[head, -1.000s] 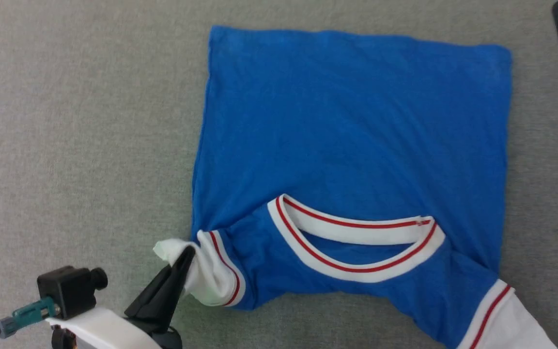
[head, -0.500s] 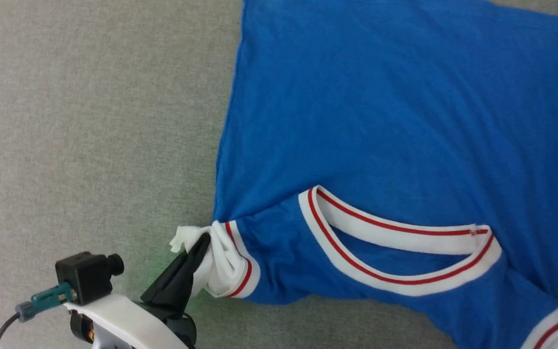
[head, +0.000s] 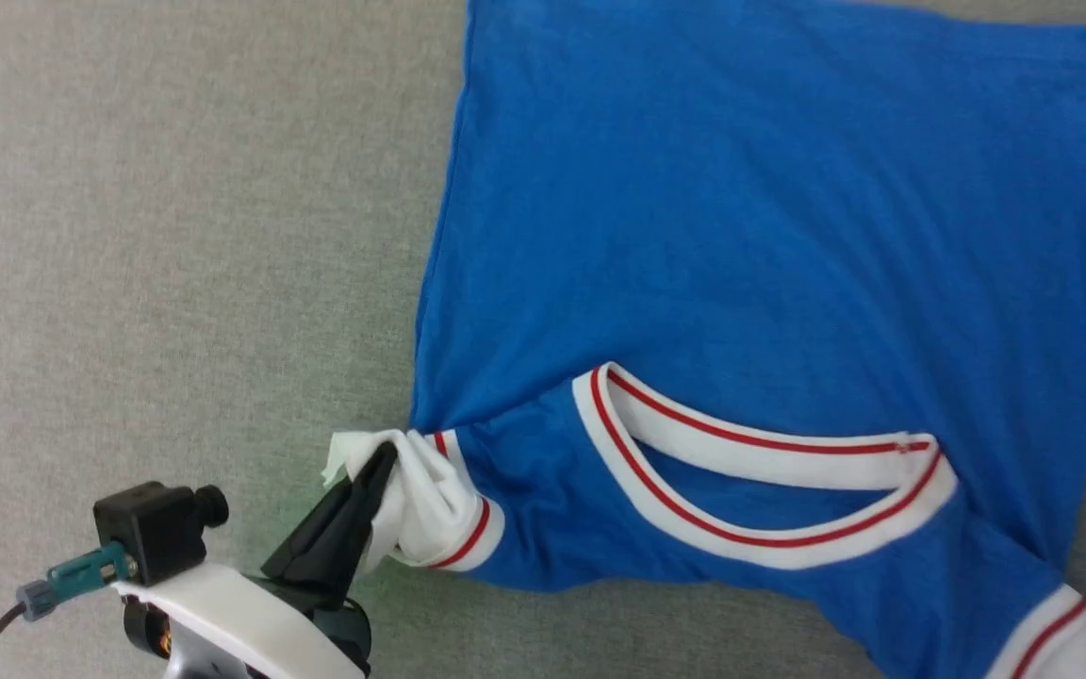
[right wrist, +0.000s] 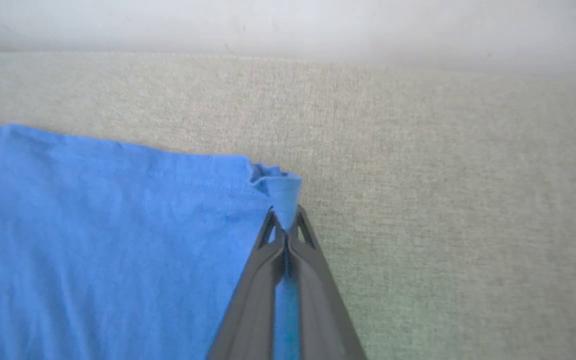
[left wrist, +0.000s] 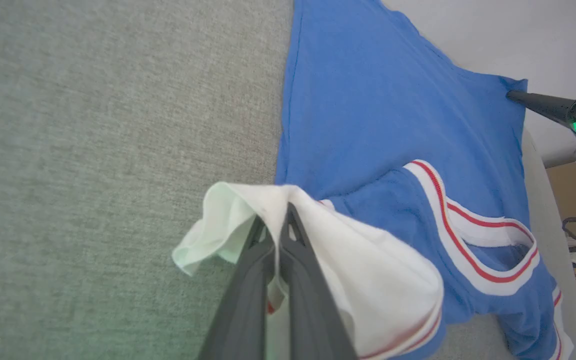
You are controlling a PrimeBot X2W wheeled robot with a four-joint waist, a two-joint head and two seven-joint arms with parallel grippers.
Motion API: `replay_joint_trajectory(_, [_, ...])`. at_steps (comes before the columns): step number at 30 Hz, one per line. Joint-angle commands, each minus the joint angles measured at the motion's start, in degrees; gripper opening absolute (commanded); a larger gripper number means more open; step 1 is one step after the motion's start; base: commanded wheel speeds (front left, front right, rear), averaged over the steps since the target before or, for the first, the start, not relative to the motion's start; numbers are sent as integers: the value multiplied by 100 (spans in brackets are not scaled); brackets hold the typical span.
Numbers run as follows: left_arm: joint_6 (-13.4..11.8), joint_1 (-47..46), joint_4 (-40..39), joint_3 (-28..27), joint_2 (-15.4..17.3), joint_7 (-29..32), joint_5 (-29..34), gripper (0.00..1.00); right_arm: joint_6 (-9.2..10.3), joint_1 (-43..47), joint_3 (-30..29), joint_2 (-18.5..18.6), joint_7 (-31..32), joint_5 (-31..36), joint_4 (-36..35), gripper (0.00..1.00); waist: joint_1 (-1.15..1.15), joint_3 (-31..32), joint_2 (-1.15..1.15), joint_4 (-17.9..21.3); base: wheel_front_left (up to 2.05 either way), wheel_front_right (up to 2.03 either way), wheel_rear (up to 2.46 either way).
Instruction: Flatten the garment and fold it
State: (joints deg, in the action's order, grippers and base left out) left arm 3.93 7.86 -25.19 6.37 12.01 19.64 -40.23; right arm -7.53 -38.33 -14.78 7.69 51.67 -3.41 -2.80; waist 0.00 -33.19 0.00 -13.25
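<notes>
On grey surface (head: 175,236): L claw (left wrist: 280,220) clamps garment (head: 741,236) white sleeve (head: 425,500); R claw (right wrist: 284,220) clamps blue corner (right wrist: 278,187).

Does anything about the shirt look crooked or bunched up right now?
The royal-blue jersey T-shirt lies askew: its white sleeve end is bunched in the left claw, and its far corner puckers in the right claw.

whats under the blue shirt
The shirt lies spread on a grey cloth surface, which shows around its edges. The part directly beneath is covered by the blue fabric, so anything there cannot be seen.
</notes>
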Motion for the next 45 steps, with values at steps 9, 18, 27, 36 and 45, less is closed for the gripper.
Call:
replay_joint_trajectory(9, [-207,220,-120,-208,126,-9,110,0,4,1119,-479,-58,-307,-764,-994,0,0,1037,0,637,0,0,0])
replay_joint_trajectory(18, [-391,580,-303,-274,244,149,205,0,4,4073,-1529,-451,-17,-1499,-2216,0,0,1317,0,930,0,0,0])
replay_joint_trajectory(27, [-529,752,-397,-254,333,304,324,0,4,5548,-964,-479,-1264,-1834,-821,0,0,1482,0,1121,0,0,0])
replay_joint_trajectory(36, [-593,756,-375,-105,288,372,371,0,4,5003,-613,-480,-2483,-1474,474,100,0,1779,0,1139,0,0,0])
replay_joint_trajectory(45, [-509,590,-407,75,223,306,381,0,4,4319,-810,-441,-1122,-1512,-2423,100,0,1561,0,900,0,0,0])
